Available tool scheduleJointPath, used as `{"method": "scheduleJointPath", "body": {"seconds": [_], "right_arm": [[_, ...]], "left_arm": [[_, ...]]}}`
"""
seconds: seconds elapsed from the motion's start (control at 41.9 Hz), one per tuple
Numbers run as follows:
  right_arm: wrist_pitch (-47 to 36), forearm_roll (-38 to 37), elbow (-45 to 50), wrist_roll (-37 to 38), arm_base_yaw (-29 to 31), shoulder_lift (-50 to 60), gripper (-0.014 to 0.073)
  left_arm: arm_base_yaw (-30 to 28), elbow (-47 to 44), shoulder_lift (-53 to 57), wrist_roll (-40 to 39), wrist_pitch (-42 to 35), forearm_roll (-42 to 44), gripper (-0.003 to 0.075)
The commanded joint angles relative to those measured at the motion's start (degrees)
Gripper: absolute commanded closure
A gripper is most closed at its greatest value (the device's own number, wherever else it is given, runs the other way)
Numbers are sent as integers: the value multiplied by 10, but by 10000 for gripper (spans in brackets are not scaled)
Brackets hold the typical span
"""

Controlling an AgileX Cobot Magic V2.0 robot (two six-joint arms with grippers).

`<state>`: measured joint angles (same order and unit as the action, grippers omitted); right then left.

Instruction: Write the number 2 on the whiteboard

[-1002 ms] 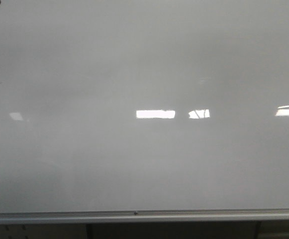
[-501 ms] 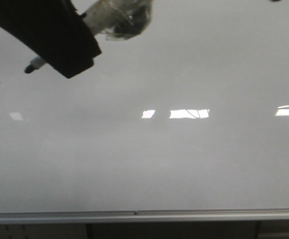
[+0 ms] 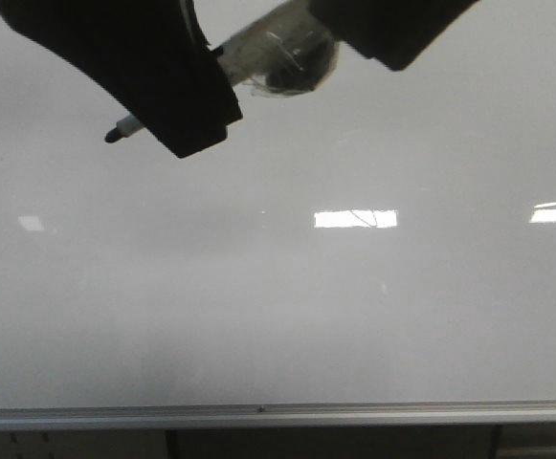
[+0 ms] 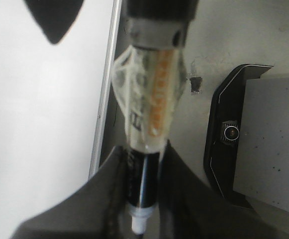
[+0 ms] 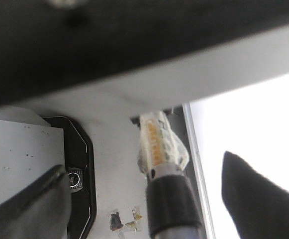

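Note:
The whiteboard (image 3: 258, 316) fills the front view, with its silver rail (image 3: 258, 413) along the bottom. No number 2 shows on it. My left gripper (image 3: 177, 105) is at the top left, shut on a black marker (image 3: 258, 57) wrapped in clear tape, its tip (image 3: 113, 136) pointing left. In the left wrist view the fingers (image 4: 142, 199) clamp the marker barrel (image 4: 146, 174). My right gripper (image 3: 392, 29) is at the top centre by the marker's taped rear end. In the right wrist view its fingers (image 5: 144, 184) stand wide apart around the marker's dark cap end (image 5: 171, 204).
Bright glare patches (image 3: 354, 219) lie on the board. A black camera housing (image 4: 229, 132) sits below the board's edge, and it also shows in the right wrist view (image 5: 74, 179). Tape scraps (image 5: 124, 219) lie on the grey surface.
My left gripper has come in from the top left with the marker and moved right. My right gripper has come in from the top to the marker's rear end.

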<state>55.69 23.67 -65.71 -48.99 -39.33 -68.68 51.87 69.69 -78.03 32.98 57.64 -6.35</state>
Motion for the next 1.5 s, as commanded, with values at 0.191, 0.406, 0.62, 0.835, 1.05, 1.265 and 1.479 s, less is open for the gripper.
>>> {"method": "scheduleJointPath", "body": {"seconds": [0.191, 0.406, 0.62, 0.835, 1.05, 1.265, 1.479], "right_arm": [[-19, 15, -20, -7, 0, 11, 297], [-20, 10, -20, -7, 0, 11, 427], [-18, 7, -20, -7, 0, 11, 528], [-16, -5, -20, -4, 0, 13, 528], [-8, -109, -20, 67, 0, 27, 528], [12, -287, -12, 307, 47, 82, 528], [-65, -259, 52, 416, 183, 130, 528]], "left_arm": [[4, 19, 14, 0, -26, -4, 713], [4, 19, 14, 0, -27, -3, 713], [4, 19, 14, 0, -41, -3, 682], [2, 24, 30, -4, -51, 0, 259], [2, 24, 78, -52, -18, 18, 239], [-22, -20, 160, -152, -25, 64, 239], [-140, -73, 228, -227, -64, 64, 239]]}}
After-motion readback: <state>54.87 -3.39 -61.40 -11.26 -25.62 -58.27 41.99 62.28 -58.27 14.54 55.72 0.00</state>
